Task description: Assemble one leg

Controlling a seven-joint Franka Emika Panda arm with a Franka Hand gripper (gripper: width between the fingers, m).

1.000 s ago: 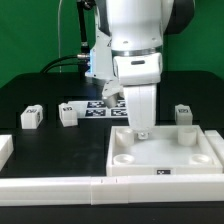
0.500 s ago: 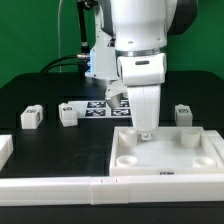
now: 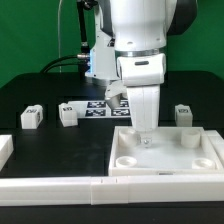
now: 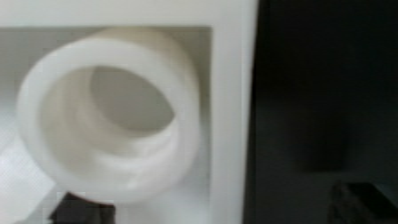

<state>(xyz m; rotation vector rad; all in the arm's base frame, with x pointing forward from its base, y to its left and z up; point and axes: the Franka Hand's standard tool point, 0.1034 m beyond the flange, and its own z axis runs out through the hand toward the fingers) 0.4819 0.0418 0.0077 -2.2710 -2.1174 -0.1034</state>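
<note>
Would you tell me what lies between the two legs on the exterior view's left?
Only bare black table between the outer leg and the inner leg, seen in the exterior view.

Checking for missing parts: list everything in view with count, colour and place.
leg: three, white with black-and-white tags, on the table; two at the exterior view's left, one at its right.
panel: one, white, round sockets, front right in the exterior view.
bar: at least two, white, along the front.
marker board: one, white, tagged, mid-table.
table: one, black.
arm: one, white, centre.
gripper: one, above the panel's rear; grip unclear.
</note>
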